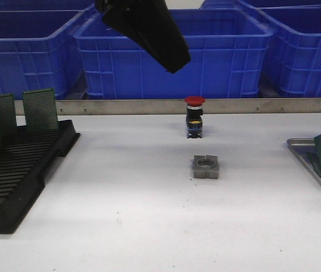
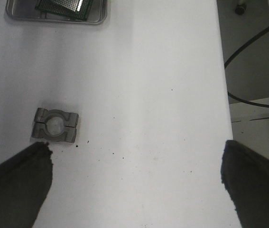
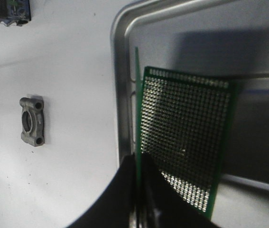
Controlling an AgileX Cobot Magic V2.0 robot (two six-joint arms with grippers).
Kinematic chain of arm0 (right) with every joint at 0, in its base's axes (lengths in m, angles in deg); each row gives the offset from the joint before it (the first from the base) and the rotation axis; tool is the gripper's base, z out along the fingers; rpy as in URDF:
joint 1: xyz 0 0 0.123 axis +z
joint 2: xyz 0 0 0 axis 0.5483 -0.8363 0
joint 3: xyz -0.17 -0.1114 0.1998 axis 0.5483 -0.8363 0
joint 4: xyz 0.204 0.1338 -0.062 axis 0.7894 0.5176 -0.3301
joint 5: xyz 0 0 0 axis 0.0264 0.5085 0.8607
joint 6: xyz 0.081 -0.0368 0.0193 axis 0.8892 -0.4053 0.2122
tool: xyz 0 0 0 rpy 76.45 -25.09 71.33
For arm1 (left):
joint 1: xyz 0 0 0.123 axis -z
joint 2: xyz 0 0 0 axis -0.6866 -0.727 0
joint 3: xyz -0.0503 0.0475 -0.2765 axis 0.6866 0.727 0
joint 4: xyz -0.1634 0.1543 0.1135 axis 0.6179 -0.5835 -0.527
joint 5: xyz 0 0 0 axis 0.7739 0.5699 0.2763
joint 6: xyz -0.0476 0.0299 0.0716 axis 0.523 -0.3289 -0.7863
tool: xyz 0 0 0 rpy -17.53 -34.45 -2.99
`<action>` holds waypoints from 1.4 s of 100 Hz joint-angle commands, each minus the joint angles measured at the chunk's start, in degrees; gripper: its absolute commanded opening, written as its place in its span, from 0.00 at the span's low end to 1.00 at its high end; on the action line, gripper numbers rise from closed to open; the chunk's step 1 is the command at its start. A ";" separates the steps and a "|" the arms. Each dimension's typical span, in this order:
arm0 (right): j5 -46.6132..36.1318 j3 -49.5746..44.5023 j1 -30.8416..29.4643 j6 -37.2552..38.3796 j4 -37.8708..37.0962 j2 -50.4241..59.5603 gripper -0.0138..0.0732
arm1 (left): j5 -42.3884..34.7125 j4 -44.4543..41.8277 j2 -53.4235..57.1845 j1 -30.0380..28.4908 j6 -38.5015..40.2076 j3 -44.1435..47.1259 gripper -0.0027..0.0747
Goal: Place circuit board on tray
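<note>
**Board held on edge over the tray**

The right gripper (image 3: 139, 190) is pinched onto a thin green circuit board (image 3: 136, 102) seen edge-on, holding it upright above the tray (image 3: 120, 85) — just inside the tray's rim. A second perforated board (image 3: 186, 142) lies tilted in the tray right beside the held one.

The left gripper (image 2: 134, 185) hangs over bare table with its dark fingers (image 2: 15, 185) spread wide and nothing between them. Between tray and black rack (image 1: 13, 181) sits a grey metal clamp block (image 1: 206, 166); behind the block stands a red-capped push button (image 1: 194, 116) — and blue bins (image 1: 171, 56) beyond it.
</note>
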 commanded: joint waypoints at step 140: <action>-8.49 1.46 6.94 -0.30 -0.58 22.74 0.79 | -9.48 2.64 9.65 -3.77 10.45 -1.12 0.90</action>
